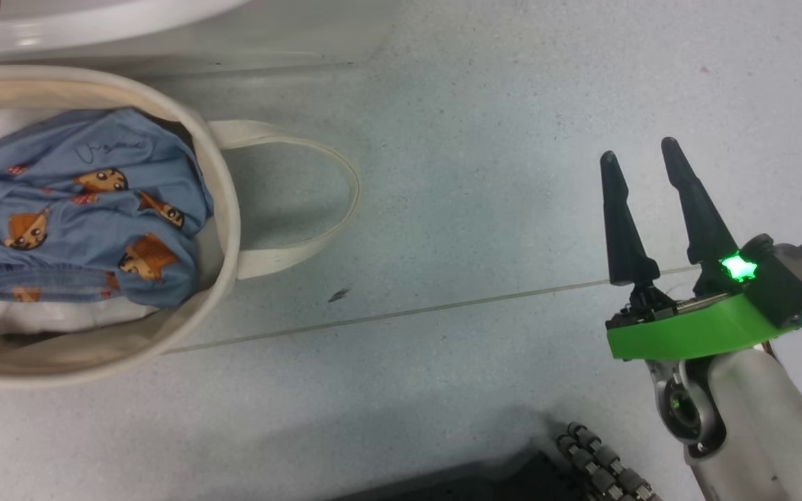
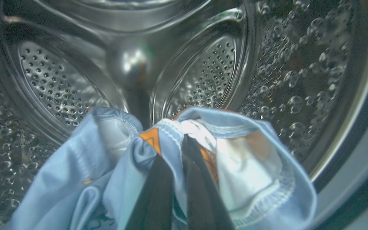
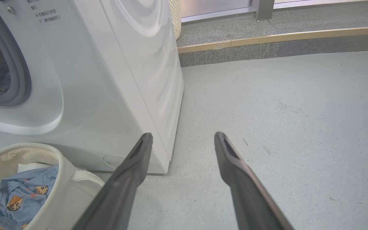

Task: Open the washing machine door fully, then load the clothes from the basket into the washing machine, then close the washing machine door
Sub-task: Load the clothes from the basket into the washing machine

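Small printed lines on the washing machine front and a scrawl on the clothes: neither legible.

Your head camera looks steeply down at floor and basket. Your left wrist camera sits close inside the washing machine. Your right wrist camera, low, shares that basket.

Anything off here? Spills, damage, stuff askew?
Nothing serious. One small dark scrap lies on the floor near the loop handle of the basket. The left claw is shut on clothes inside the drum, as expected.
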